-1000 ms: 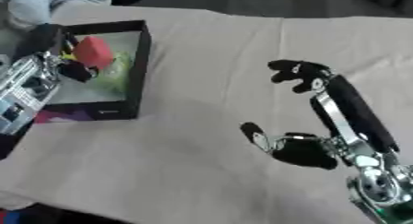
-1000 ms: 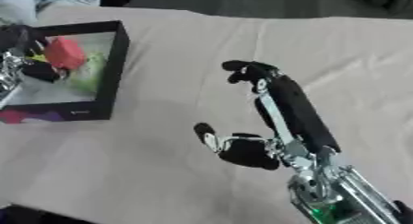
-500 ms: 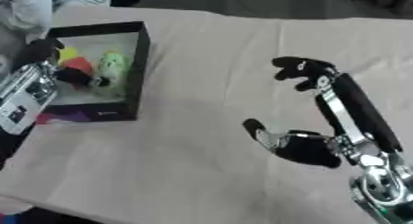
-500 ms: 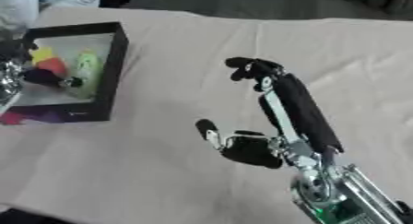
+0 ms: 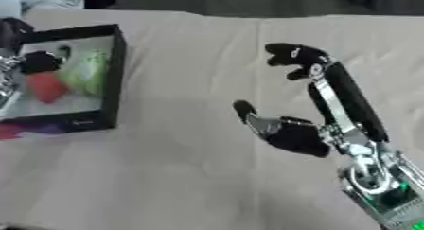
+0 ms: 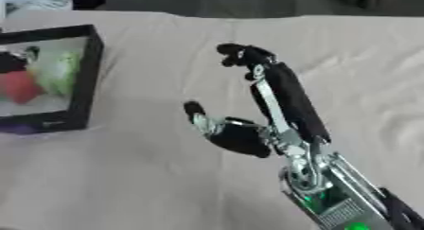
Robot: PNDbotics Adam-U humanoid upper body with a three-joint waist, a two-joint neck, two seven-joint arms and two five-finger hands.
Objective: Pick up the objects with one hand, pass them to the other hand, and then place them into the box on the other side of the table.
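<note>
Box [image 5: 114, 77] holds red and green items; right hand [image 5: 291, 134] idles apart.

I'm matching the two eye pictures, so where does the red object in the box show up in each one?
Left eye view: red object at left, mid-height, inside the black box.
Right eye view: at the far left edge, mid-height, same box.
Shared landmark: the pale green object just right of it.

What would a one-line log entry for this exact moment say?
left hand: over box, fingers unclear | right hand: open, empty, above cloth | box: red and green items inside
</note>
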